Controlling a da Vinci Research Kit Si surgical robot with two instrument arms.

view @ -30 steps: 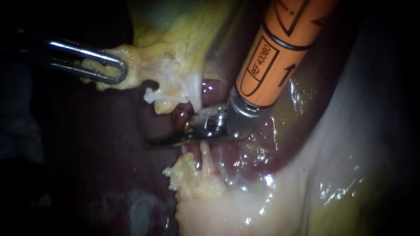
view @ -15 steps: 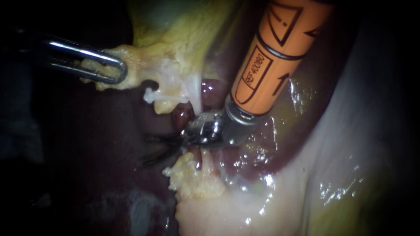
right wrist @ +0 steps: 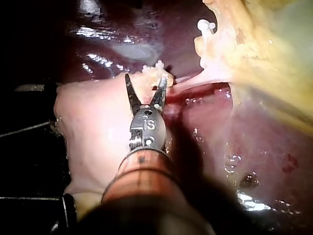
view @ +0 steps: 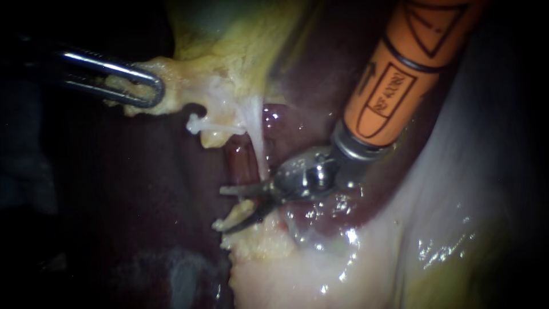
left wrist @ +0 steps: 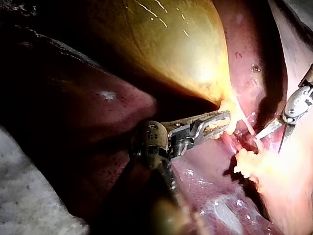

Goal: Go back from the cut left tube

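**Backing straight off the stump**

We are aiming to slide our orange-shafted right instrument, its 2 dark blades gaping and gripping nothing, straight back from the whitish cut left tube just above them. Our silver left instrument is clamping yellow fatty tissue.

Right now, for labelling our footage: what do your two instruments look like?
My left instrument is silvery steel ending in narrow, slotted, loop-shaped jaws. My right instrument has an orange shaft with black outlined markings and an arrow, a silver collar, a steel wrist and two slim, pointed blades.
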